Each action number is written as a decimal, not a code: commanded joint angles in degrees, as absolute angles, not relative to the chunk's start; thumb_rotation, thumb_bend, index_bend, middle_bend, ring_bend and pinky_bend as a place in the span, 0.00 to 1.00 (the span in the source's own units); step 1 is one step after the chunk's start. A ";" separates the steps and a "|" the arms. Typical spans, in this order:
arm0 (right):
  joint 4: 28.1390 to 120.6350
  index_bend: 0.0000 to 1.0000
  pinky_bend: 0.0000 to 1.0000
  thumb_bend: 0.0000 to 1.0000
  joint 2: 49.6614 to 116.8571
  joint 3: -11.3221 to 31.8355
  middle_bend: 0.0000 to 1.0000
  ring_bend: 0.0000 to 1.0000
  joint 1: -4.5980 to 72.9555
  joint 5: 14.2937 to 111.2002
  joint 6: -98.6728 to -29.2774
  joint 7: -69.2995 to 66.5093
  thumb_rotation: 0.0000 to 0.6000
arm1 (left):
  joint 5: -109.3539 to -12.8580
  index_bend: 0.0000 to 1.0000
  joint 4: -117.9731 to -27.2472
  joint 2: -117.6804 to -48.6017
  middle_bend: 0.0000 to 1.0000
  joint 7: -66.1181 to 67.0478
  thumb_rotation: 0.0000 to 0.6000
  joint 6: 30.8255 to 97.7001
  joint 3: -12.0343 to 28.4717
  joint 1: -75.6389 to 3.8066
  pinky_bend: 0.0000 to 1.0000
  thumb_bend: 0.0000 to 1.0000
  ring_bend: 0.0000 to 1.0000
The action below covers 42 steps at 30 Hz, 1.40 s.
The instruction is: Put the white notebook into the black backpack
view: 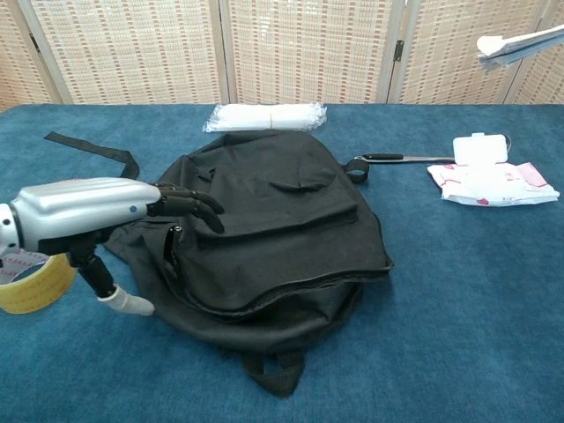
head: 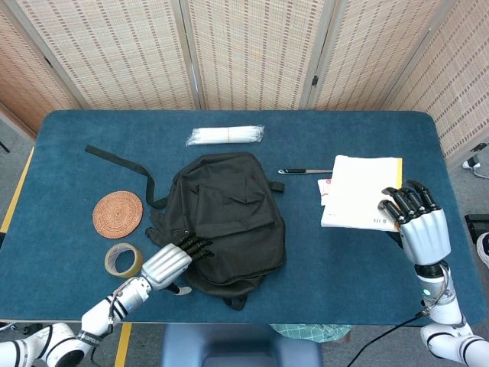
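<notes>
The black backpack (head: pixel 225 218) (view: pixel 264 238) lies flat in the middle of the blue table, its main zipper slit along the near edge. My right hand (head: pixel 418 225) holds the white notebook (head: pixel 359 193) up in the air to the right of the pack; in the chest view only the notebook's edge (view: pixel 520 44) shows at the top right. My left hand (head: pixel 170 262) (view: pixel 97 211) reaches over the pack's near left side, fingers stretched out above the fabric, thumb hanging down, holding nothing.
A woven coaster (head: pixel 118 214) and a tape roll (head: pixel 123 260) (view: pixel 31 278) lie left of the pack. A bag of white straws (head: pixel 225 135) sits behind it. A spoon (head: pixel 306 170) and a tissue pack (view: pixel 489 181) lie to the right. A loose strap (head: pixel 114 159) trails left.
</notes>
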<state>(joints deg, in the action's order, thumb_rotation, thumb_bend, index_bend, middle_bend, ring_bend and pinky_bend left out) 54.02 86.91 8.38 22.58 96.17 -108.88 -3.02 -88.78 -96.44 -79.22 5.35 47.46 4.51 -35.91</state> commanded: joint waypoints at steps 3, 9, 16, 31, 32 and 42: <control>53.33 0.79 0.33 0.45 87.17 8.36 0.46 0.45 22.25 96.06 -108.42 -3.45 1.00 | -84.40 0.23 -94.03 -84.55 0.10 6.31 1.00 44.16 5.77 -39.31 0.00 0.22 0.10; 52.38 0.79 0.33 0.45 87.61 8.58 0.46 0.46 21.79 95.54 -107.87 -4.61 1.00 | -79.70 0.24 -91.59 -88.75 0.10 9.63 1.00 42.27 6.92 -41.97 0.00 0.22 0.10; 50.80 0.80 0.33 0.45 88.23 8.84 0.46 0.45 21.51 95.01 -107.25 -5.80 1.00 | -73.94 0.26 -89.39 -91.67 0.10 10.93 1.00 41.60 8.00 -43.65 0.00 0.22 0.10; 49.64 0.80 0.33 0.45 89.05 9.07 0.46 0.45 21.37 95.03 -107.05 -6.75 1.00 | -72.07 0.45 -87.87 -92.20 0.14 5.68 1.00 43.12 8.10 -44.47 0.00 0.41 0.14; 49.69 0.80 0.33 0.45 89.03 9.07 0.46 0.45 21.36 95.11 -107.14 -6.68 1.00 | -72.11 0.46 -87.55 -92.40 0.15 5.20 1.00 43.35 8.10 -44.41 0.00 0.42 0.14; 52.15 0.81 0.33 0.45 88.50 8.30 0.47 0.46 20.77 96.79 -108.83 -6.80 1.00 | -73.57 0.63 -84.31 -94.77 0.32 -2.54 1.00 48.39 9.47 -42.71 0.05 0.52 0.28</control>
